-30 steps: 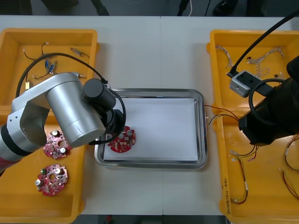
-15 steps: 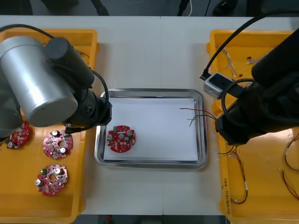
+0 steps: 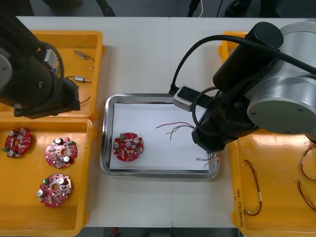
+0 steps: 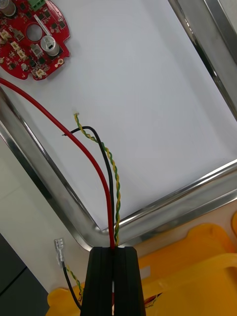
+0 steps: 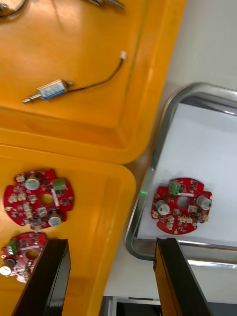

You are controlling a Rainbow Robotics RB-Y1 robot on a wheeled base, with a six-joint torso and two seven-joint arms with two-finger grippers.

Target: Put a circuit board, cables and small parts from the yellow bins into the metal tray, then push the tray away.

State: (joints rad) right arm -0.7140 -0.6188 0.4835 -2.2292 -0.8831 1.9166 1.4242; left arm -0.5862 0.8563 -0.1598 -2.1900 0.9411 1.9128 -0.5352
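The right gripper (image 4: 112,249) has its fingers (image 4: 101,281) pressed together on a bundle of cables (image 4: 109,197) (red, black and a yellow-green twist). The cables trail over the white inside of the metal tray (image 4: 47,195) towards the circuit board (image 4: 32,37) lying in its left part. The left gripper (image 5: 111,242), its fingers (image 5: 49,276) spread wide with nothing between them, hangs over the corner of a yellow bin (image 5: 106,197), just beside the tray on the worktop (image 5: 207,44).
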